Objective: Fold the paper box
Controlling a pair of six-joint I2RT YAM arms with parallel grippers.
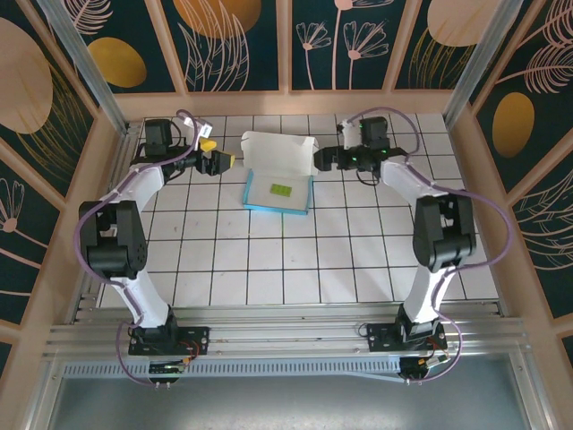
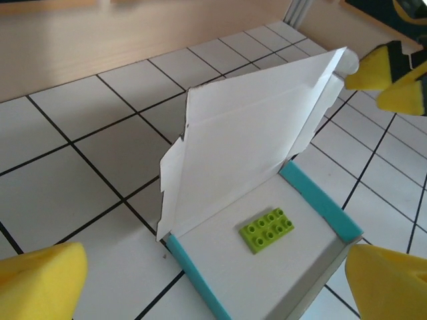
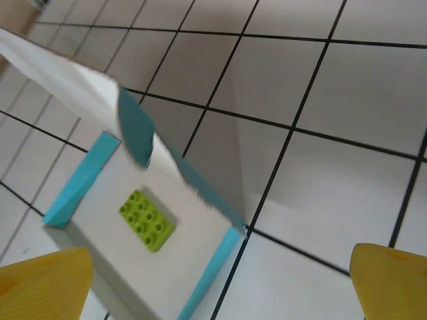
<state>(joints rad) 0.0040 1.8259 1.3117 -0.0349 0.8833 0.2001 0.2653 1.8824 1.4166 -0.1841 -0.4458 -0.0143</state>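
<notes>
We see the left jaws and the right jaws spread wide, holding nothing, one close beside each side of the paper box (image 1: 276, 152). The box sits at the far middle of the tiled desk (image 1: 269, 260), its white lid raised, teal side walls up, a small green studded brick (image 1: 281, 189) lying on its white floor.

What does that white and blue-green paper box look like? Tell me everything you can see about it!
The paper box is thin card, white inside and teal outside. It is a shallow rectangular tray with low teal side walls, and its white lid stands open, tilted back from the far edge, with small flaps at its ends. It rests flat on the white tiled table. A small lime-green studded brick lies on its floor.
</notes>
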